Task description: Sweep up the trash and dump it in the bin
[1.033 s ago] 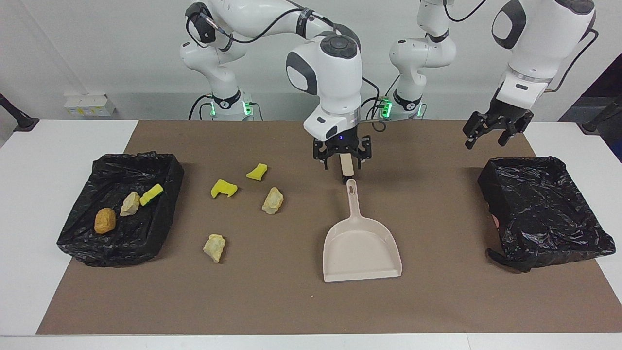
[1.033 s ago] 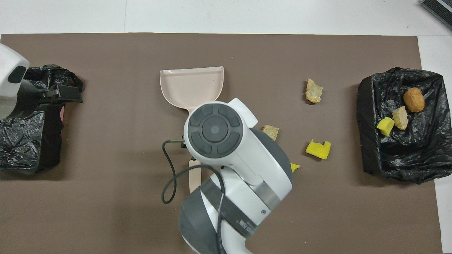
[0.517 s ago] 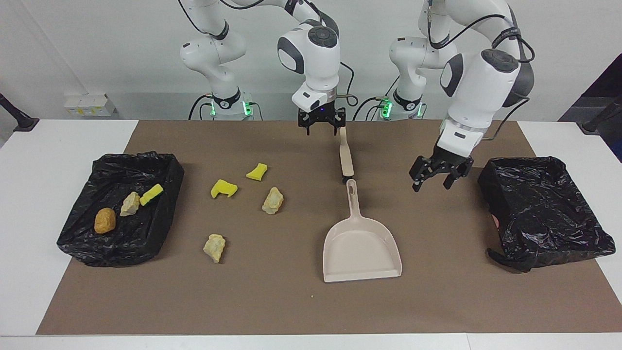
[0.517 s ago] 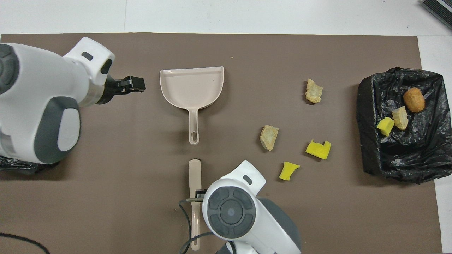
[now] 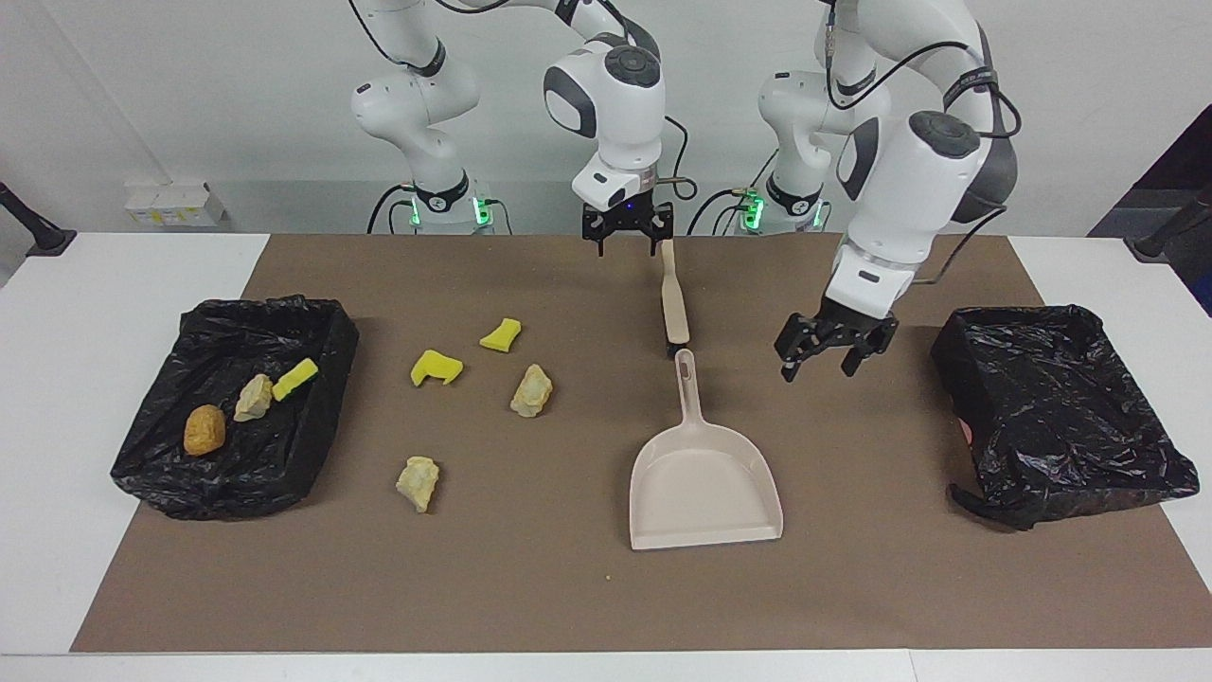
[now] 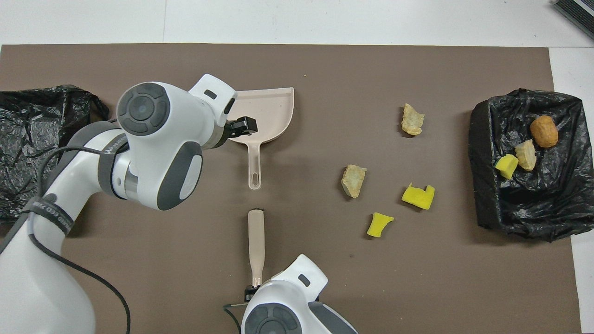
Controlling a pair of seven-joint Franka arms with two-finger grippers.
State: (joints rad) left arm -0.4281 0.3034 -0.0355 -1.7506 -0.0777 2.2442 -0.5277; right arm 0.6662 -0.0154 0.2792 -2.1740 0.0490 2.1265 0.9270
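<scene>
Seven scraps of trash are split between the brown mat (image 5: 568, 606) and one bin. Four lie loose on the mat toward the right arm's end of the table: a yellow sponge piece (image 5: 501, 334) nearest the robots, a second notched yellow piece (image 5: 436, 367) beside it, a pale beige lump (image 5: 531, 390) just farther out, and another beige lump (image 5: 418, 483) farthest from the robots. The other three rest inside the black-lined bin (image 5: 151, 455) at that same end: a yellow sponge piece (image 5: 295, 379), a pale lump (image 5: 253, 397) touching it, and an orange-brown lump (image 5: 204, 429) close by.

The right gripper (image 5: 627, 242) hangs with its fingers apart and nothing between them, over the mat's edge nearest the robots, just above the thin end of the brush (image 5: 673, 303). The brush lies flat on the mat, unheld, pointing away from the robots toward the dustpan (image 5: 705, 483). All four loose scraps sit well apart from this gripper, toward the right arm's end of the table.

The left gripper (image 5: 822, 352) hovers with fingers spread and empty, over bare mat beside the dustpan's handle, between the dustpan and a second black-lined bin (image 5: 1060, 407) at the left arm's end of the table. In the overhead view this gripper (image 6: 241, 126) covers a corner of the dustpan (image 6: 274, 111). The dustpan separates it from every loose scrap.
</scene>
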